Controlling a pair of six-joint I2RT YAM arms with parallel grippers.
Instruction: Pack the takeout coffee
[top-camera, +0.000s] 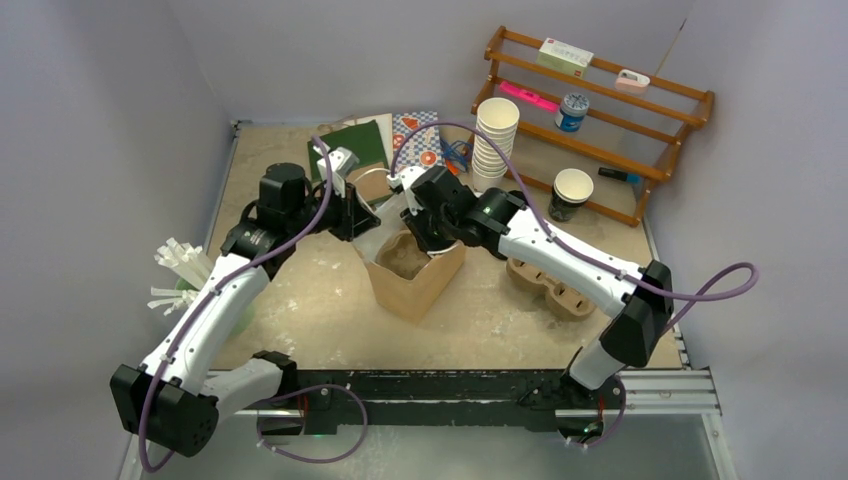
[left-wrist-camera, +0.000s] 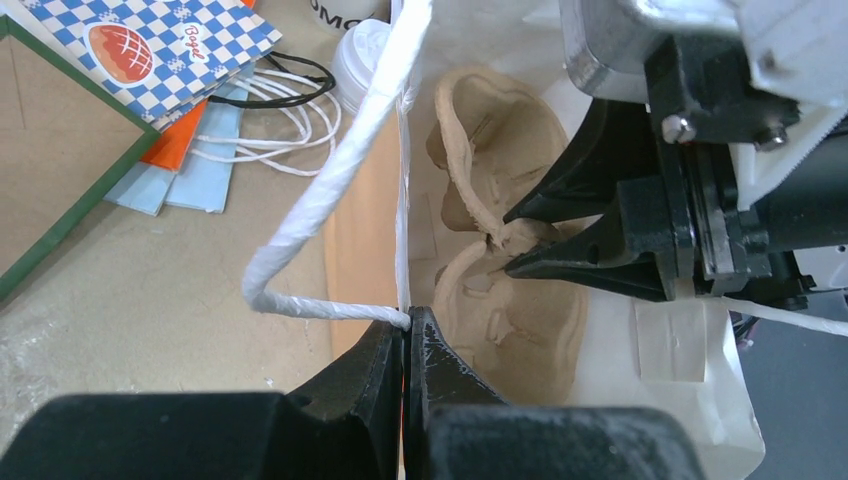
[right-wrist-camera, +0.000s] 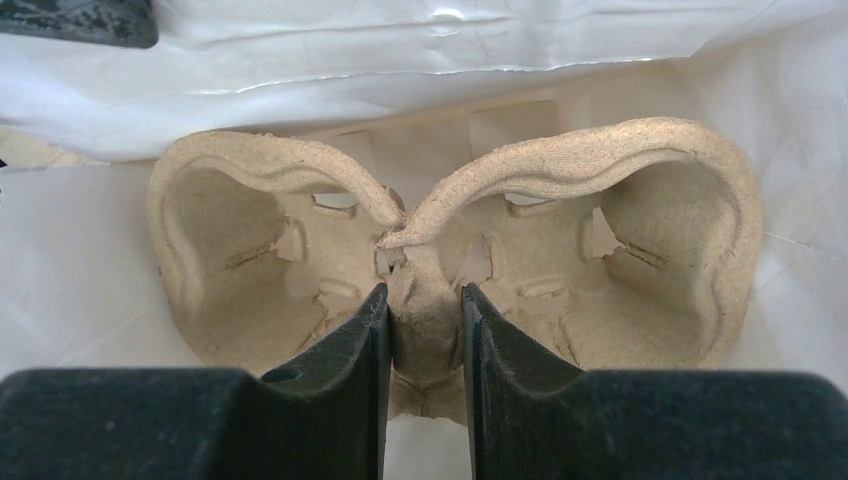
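A brown paper bag (top-camera: 428, 288), white inside, stands open mid-table. My left gripper (left-wrist-camera: 408, 320) is shut on the bag's rim where the white twisted handle (left-wrist-camera: 330, 190) joins it. A pulp cup carrier (right-wrist-camera: 650, 250) sits inside the bag. My right gripper (right-wrist-camera: 424, 295) reaches into the bag and is shut on the carrier's centre post. Both of the carrier's cup wells are empty. Of the takeout coffee, one white-lidded cup (left-wrist-camera: 365, 60) shows behind the bag in the left wrist view. The black-lidded cup is hidden.
A second pulp carrier (top-camera: 550, 285) lies right of the bag. Behind it are a tall stack of white cups (top-camera: 494, 140), a dark lidless cup (top-camera: 571, 192) and a wooden rack (top-camera: 620, 110). Flat paper bags (top-camera: 355, 145) lie at the back. White sticks (top-camera: 185, 270) stand at the left edge.
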